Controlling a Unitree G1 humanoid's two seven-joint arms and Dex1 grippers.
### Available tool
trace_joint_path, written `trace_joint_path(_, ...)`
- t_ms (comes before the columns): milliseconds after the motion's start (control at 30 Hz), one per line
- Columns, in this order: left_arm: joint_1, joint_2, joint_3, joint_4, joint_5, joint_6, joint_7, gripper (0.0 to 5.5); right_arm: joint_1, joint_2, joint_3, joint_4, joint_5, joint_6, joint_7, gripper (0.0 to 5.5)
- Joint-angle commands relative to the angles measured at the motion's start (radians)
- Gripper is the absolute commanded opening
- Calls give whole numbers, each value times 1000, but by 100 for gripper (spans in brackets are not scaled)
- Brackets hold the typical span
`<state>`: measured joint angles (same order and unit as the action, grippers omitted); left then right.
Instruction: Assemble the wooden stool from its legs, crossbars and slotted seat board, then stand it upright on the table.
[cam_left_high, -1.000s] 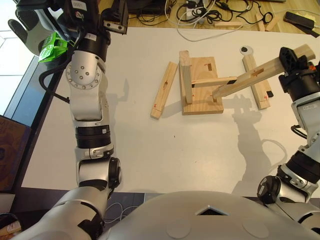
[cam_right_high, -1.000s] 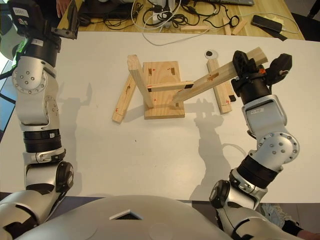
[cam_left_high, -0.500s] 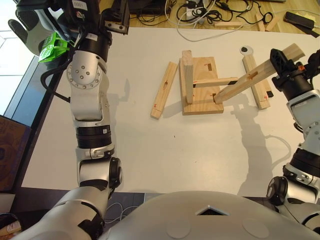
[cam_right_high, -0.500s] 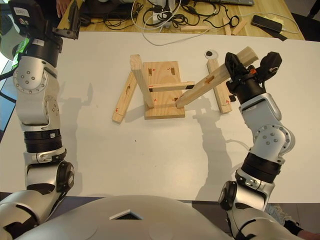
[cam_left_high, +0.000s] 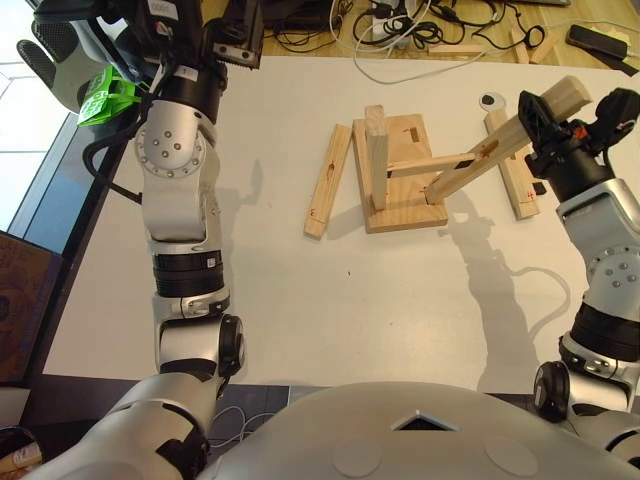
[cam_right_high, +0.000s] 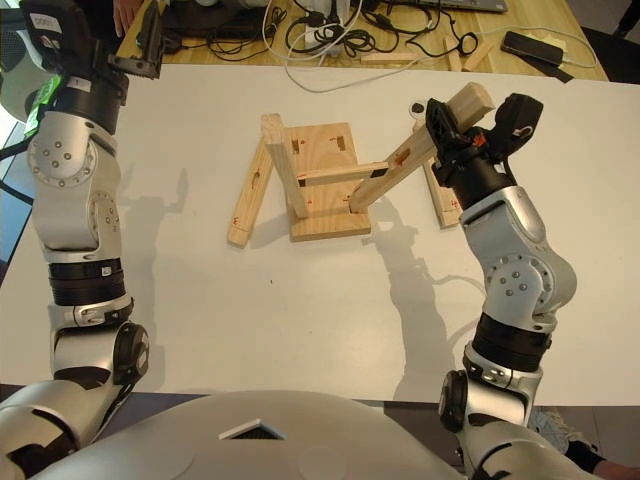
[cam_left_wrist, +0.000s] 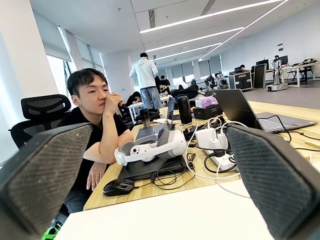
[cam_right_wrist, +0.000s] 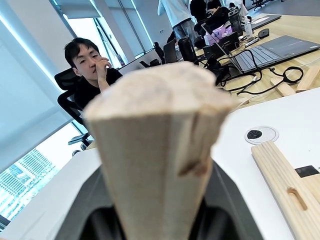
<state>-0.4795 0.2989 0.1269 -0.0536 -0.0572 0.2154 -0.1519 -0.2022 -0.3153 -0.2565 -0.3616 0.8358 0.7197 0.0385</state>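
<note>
Right end effector (cam_right_high: 478, 112) clenched on the top end of a tilted leg (cam_right_high: 400, 165). Its foot meets the seat board (cam_right_high: 325, 218), which lies flat mid-desk (cam_right_high: 300, 320). Upright leg (cam_right_high: 280, 165) and crossbar (cam_right_high: 330, 175) stand on the board. Left spare leg (cam_right_high: 248, 200) and right spare leg (cam_right_high: 443, 200) lie flat beside it. Left end effector (cam_left_wrist: 157, 150) raised, fingers spread, empty.

We saw a white table (cam_left_high: 330, 300) across the middle of the frame, a round cable cap (cam_left_high: 491, 100) toward its upper right. Tangled cables (cam_left_high: 400, 25) and a dark phone (cam_right_high: 527, 45) lay along the top edge, and a green bag (cam_left_high: 105, 92) sat at upper left. The left wrist view showed a white headset (cam_left_wrist: 150, 147) at its centre and a black mouse (cam_left_wrist: 119, 187) at lower left.
</note>
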Motion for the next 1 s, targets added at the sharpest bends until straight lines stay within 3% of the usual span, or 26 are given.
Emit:
trace_joint_path(33,-10,-9,-7,4,1,7,5,494,3,-14,53,-8,-45,56,-8,101)
trace_joint_path(500,-18,-19,-14,3,3,3,12,494,-57,10,141,52,-113,121,3,101)
trace_joint_path(867,-19,-18,-20,-4,8,11,13,494,27,-5,136,-10,-159,80,42,101)
trace_joint_path(1000,-21,-18,-21,-5,9,12,13,494,11,-27,189,-2,-186,112,59,101)
